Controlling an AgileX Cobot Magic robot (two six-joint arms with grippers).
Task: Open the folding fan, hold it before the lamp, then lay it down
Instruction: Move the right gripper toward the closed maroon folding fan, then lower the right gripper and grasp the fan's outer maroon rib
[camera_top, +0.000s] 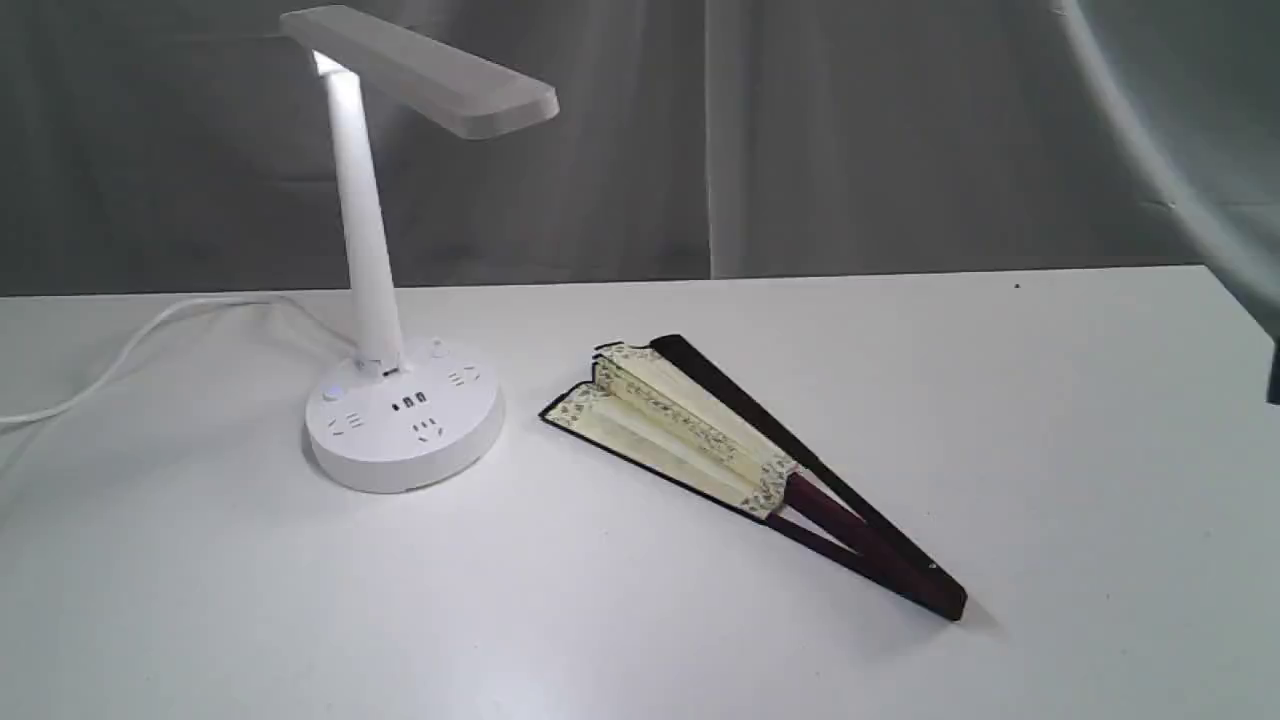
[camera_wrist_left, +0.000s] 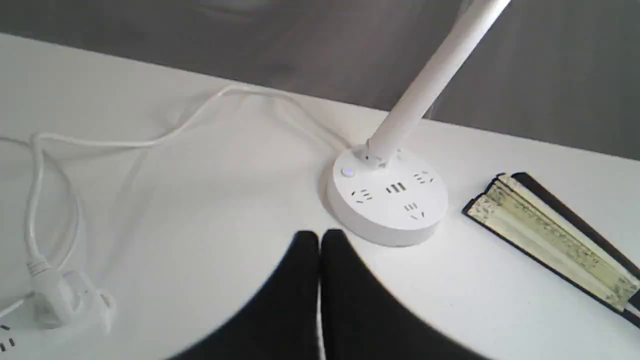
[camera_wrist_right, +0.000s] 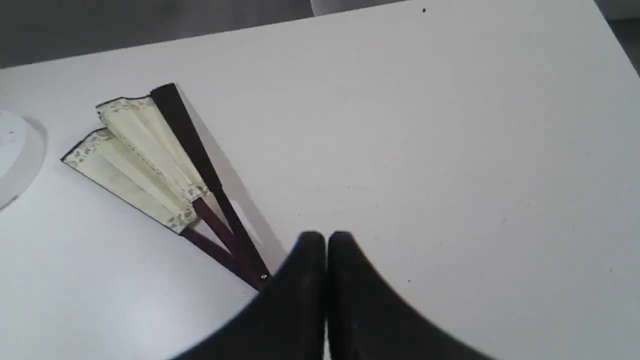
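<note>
Exterior view: folding fan (camera_top: 700, 430) part-spread beside lamp (camera_top: 400, 420), cord (camera_top: 210, 300) trailing; wrist views: left claw (camera_wrist_left: 320, 237), right claw (camera_wrist_right: 326, 239) each pressed shut.

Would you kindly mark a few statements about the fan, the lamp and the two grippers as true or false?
1. The folding fan lies on the table, only partly spread. True.
2. The right gripper is shut on the fan's guard. False: it is shut but holds nothing, and the fan lies free on the table.
3. The lamp stands upright, with a gap between its base and the fan. True.
4. The left gripper is wide open. False: its jaws are closed together on nothing.
5. The fan's pivot end points toward the lamp. False: its paper end faces the lamp's base.
</note>
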